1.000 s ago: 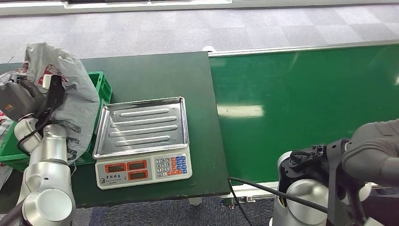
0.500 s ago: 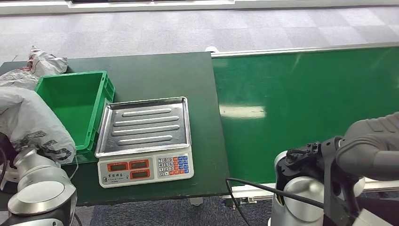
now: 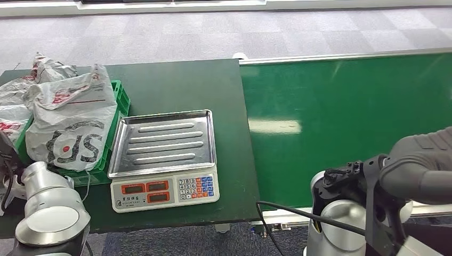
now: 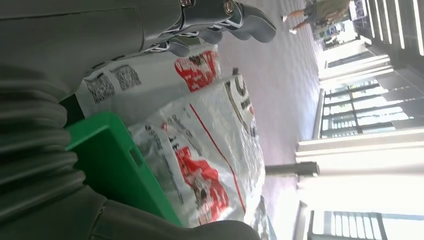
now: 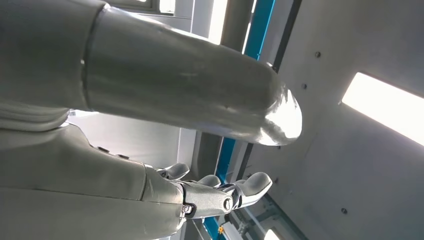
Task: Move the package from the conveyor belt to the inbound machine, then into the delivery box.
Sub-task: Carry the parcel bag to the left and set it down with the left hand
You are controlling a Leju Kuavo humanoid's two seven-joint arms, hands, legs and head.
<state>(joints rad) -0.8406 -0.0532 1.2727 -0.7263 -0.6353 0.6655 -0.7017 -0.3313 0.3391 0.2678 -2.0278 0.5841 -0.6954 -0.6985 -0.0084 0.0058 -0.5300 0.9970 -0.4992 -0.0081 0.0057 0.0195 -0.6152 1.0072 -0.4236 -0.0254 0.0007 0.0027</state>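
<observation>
Grey carpet tile runs behind a dark green bench [image 3: 176, 80], and the brighter green conveyor belt [image 3: 346, 117] butts against the bench's right edge. Taking the scale [image 3: 162, 160] as the landmark, with its steel tray and keypad at the front middle of the bench: this is presumably the inbound machine, and its tray carries nothing.

Just left of the scale, touching or nearly touching its tray edge, stands the green delivery box [image 3: 114, 96]. The package [image 3: 72, 125], a white plastic mail bag with red and black print, lies in and over that box, clear of the rim nearest the scale, its long axis running away from the robot. More crumpled bags [image 3: 32, 74] lie further left of the scale, beyond the box.

In the left wrist view the left hand [image 4: 220, 22] has its fingers loosely curled and apart, with nothing between them; the package [image 4: 200, 150] and the box [image 4: 120, 170] lie just off the fingers, not touched. From the head view that hand sits at the near left of the box, so the package lies ahead of it and toward the scale.

The right hand [image 5: 215, 192] is well to the right of the scale, lifted, fingers half-curled around nothing.

By my reading the package is already delivered, and the left arm, much the nearer, only needs to draw clear.
</observation>
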